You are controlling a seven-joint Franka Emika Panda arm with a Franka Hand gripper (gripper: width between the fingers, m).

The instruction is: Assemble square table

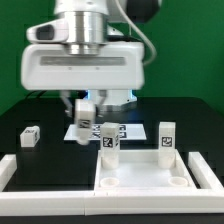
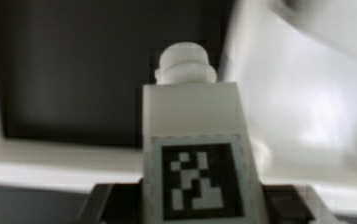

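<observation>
Leg (image 2: 196, 125), white, tagged: gripped by tool (image 1: 84, 110), long axis in line with tool, peg end leading; tabletop (image 1: 140, 172) just beside, below peg

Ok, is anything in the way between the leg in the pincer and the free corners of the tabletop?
Yes, probably. The pincer holds a leg just off the tabletop on the exterior view's left. An upright leg on the tabletop's far corner stands right beside it, toward the near free corners; pass over or around it.
</observation>
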